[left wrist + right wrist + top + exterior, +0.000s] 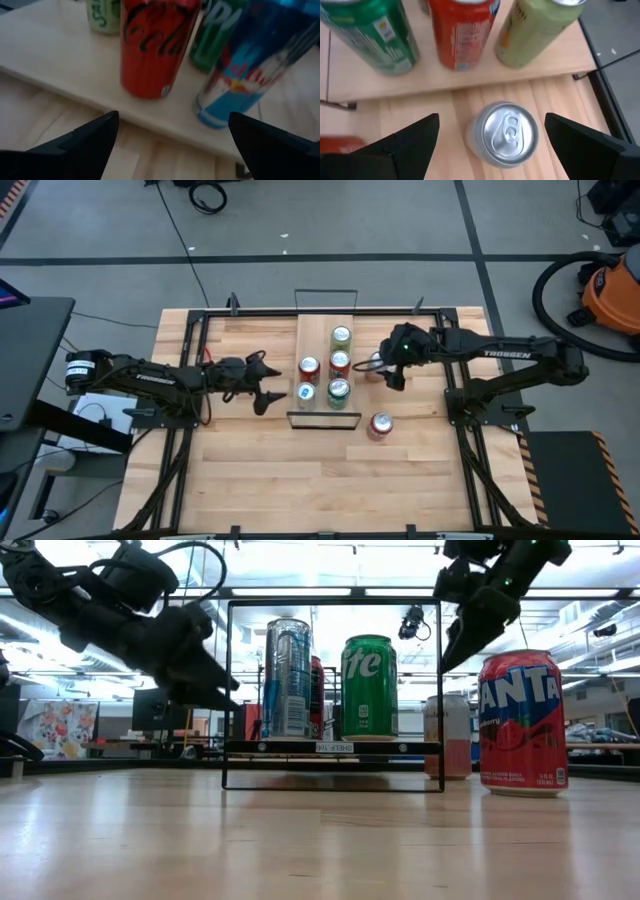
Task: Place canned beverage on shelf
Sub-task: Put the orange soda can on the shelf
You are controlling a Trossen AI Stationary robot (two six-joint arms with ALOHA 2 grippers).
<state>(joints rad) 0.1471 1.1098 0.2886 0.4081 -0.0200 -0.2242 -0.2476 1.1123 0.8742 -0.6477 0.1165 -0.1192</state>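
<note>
1 silver can (504, 134) stands upright below the right gripper's (492, 145) open jaws.

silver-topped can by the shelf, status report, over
Right gripper open, above silver-topped can beside light-wood shelf. Left gripper open, empty, left of shelf. Five cans on shelf; path clear.

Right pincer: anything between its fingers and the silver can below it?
Nothing. In the right wrist view the open right pincer is above the silver can, upright on bare tabletop beside the shelf.

Five cans (339, 364) on one shelf (312, 332); two cans (380, 425) on the table (250, 480); two grippers (266, 386)
</note>
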